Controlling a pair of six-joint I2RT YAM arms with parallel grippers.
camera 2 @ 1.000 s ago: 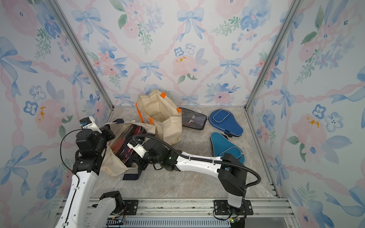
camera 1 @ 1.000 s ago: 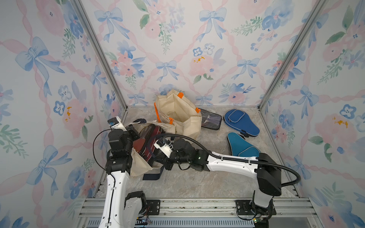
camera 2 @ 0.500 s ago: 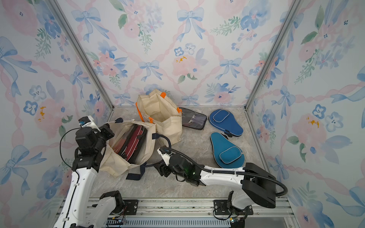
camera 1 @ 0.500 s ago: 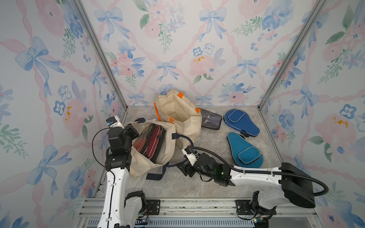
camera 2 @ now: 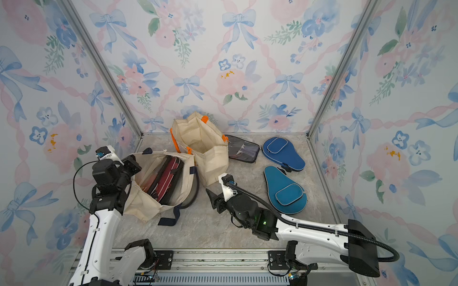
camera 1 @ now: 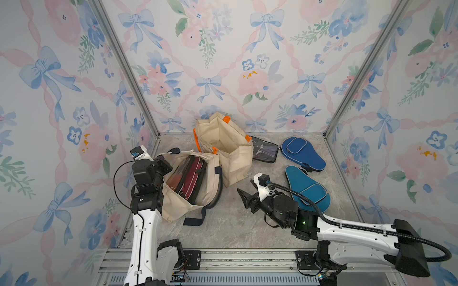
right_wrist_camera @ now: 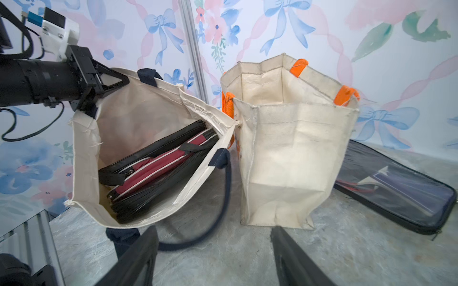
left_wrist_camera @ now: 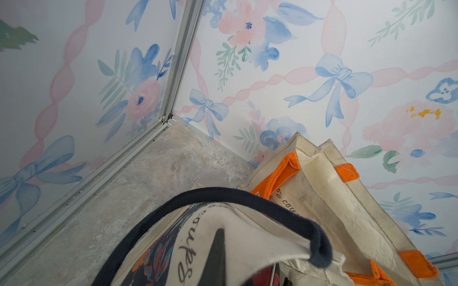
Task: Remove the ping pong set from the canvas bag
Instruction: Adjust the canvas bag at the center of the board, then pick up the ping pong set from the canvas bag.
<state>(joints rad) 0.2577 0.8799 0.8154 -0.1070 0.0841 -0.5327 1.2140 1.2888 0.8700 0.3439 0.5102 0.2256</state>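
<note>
The canvas bag (camera 1: pixel 173 208) (camera 2: pixel 138 205) with navy straps leans open at the left of the floor. The ping pong set (camera 1: pixel 190 175) (camera 2: pixel 164 179) (right_wrist_camera: pixel 158 168), red and black zipped cases, stands on edge inside it. My left gripper (camera 1: pixel 166 165) (camera 2: pixel 133 166) (right_wrist_camera: pixel 116 80) (left_wrist_camera: pixel 223 260) is shut on the bag's left rim and holds the mouth up. One finger (left_wrist_camera: pixel 218 257) lies over the printed cloth. My right gripper (camera 1: pixel 244 198) (camera 2: pixel 213 196) (right_wrist_camera: pixel 214 229) hovers open and empty above bare floor, to the right of the bag's mouth.
A second cream bag (camera 1: pixel 228 148) with orange handles stands upright behind, touching the first. A dark see-through pouch (camera 1: pixel 265 149) and two blue paddle cases (camera 1: pixel 302 153) (camera 1: pixel 307 188) lie at the right. A navy strap (right_wrist_camera: pixel 223 198) loops over the floor. Walls enclose three sides.
My right gripper, shut inside the bag's mouth a second ago, has drawn back out to the right and opened, empty. The bag's mouth stands wider and the navy strap swings loose.
</note>
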